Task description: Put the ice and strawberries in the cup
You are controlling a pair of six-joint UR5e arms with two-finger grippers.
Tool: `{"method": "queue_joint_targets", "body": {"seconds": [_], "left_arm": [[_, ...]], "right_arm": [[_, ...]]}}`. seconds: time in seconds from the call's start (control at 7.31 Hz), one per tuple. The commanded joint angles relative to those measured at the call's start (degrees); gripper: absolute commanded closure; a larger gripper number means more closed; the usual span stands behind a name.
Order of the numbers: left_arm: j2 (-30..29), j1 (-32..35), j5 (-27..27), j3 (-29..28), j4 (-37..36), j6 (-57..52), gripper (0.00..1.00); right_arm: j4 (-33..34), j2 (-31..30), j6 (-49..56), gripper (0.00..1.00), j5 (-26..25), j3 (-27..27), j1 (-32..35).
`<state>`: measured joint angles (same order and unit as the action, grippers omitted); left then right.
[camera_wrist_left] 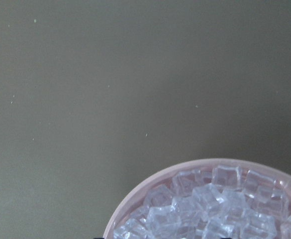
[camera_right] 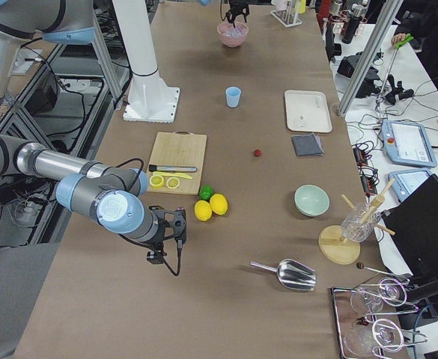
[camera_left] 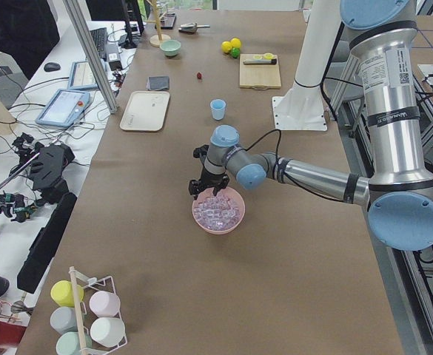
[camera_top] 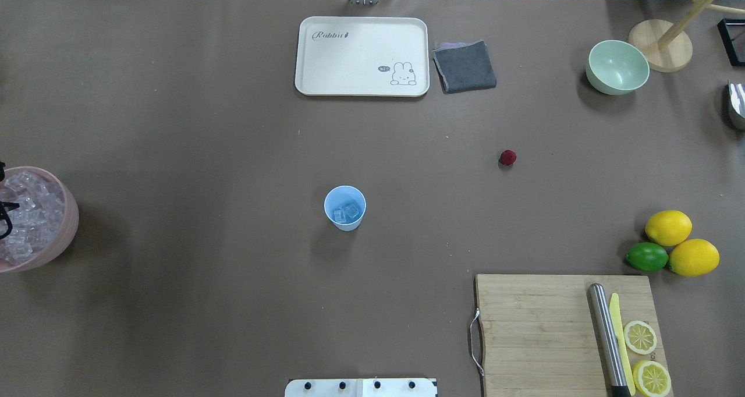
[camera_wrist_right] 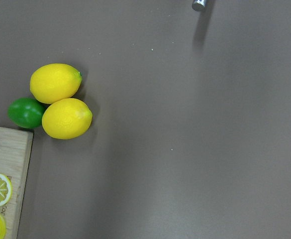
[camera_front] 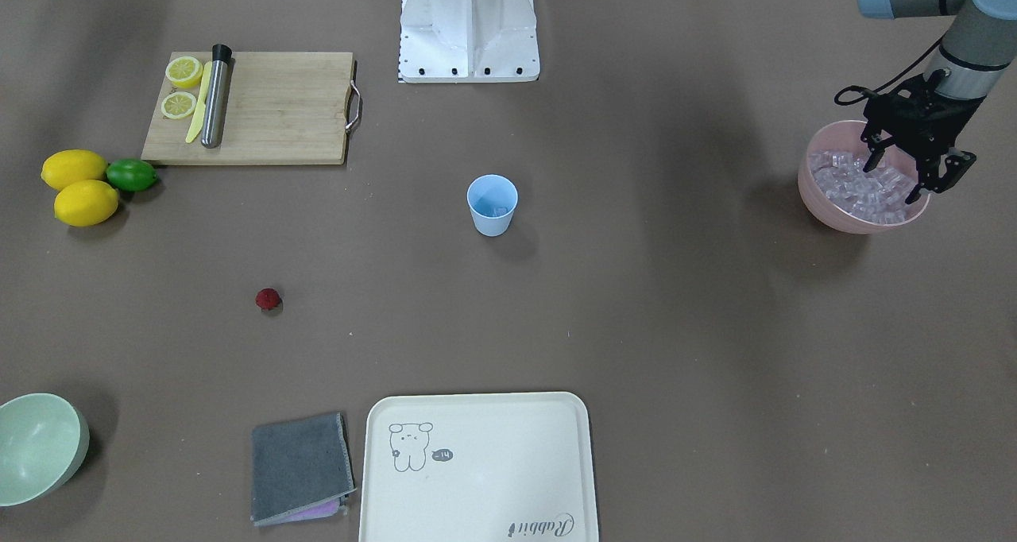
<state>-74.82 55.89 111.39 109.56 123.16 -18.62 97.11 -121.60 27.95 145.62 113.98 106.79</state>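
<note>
Exterior front-facing view: left gripper (camera_front: pixel 894 178), jaws spread, hangs straight over the ice (camera_front: pixel 842 180) heaped in the pink bowl (camera_front: pixel 818 206), with the cup (camera_front: pixel 492 208) well apart toward mid-worktop and the strawberry (camera_front: pixel 268 299) farther off beyond it.

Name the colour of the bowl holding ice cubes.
Pale pink; the round bowl shows best in front-facing view.

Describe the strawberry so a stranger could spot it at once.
Start at the cream rabbit tray and the grey cloth beside it. The strawberry lies alone on bare table between that cloth and the lemons. It is the only dark-red thing, far smaller than the lemons.
</note>
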Motion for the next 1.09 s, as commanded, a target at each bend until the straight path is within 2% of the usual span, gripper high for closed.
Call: {"method": "queue_joint_targets", "body": {"seconds": [0.0,0.27,0.96], "left_arm": [[2.6,0.0,-0.5,-0.7,2.2,0.0,0.19],[3.5,-0.1,-0.4,-2.6,5.2,0.3,0.19],[2.5,-0.8,0.4,-4.9,5.2,0.8,0.22]], "right_arm": [[0.0,0.0,0.0,0.0,0.0,0.0,0.0],[0.1,0.0,0.0,0.0,0.0,-0.4,0.0],[0.1,0.0,-0.4,0.0,0.1,-0.7,0.0]]}}
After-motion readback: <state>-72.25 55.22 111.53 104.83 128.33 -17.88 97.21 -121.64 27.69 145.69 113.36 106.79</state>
